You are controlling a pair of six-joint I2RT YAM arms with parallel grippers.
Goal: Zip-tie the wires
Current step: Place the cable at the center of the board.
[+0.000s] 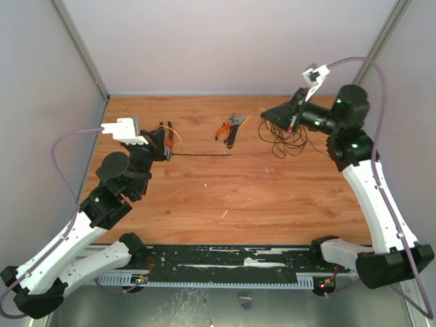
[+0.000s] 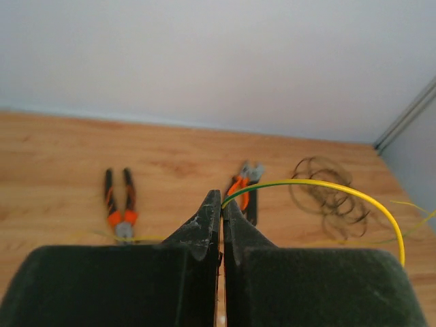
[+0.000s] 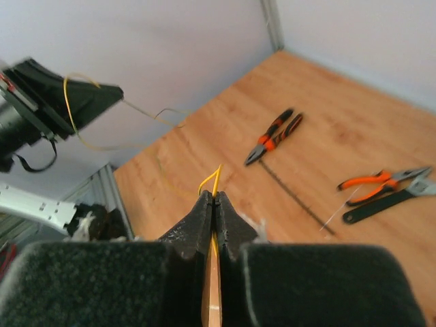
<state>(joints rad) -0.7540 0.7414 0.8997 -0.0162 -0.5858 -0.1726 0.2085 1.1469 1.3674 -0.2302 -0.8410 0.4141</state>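
Observation:
The wires [image 1: 288, 139] are a loose black tangle at the far right of the table, also in the left wrist view [image 2: 328, 196]. My right gripper [image 1: 265, 116] hangs just left of them. It is shut [image 3: 214, 197] on a thin yellow wire [image 3: 215, 178]. The zip tie [image 1: 204, 154] lies straight and flat mid-table, a dark strip in the right wrist view [image 3: 298, 199]. My left gripper [image 1: 157, 142] hovers beyond its left end, shut [image 2: 223, 201] on the yellow-green wire [image 2: 320, 184], which arcs off to the right.
Orange-handled pliers [image 1: 165, 145] lie beside the left gripper, head toward the zip tie's end. A second orange pair with a black tool [image 1: 228, 129] lies at the back middle. Grey walls close the back and both sides of the table.

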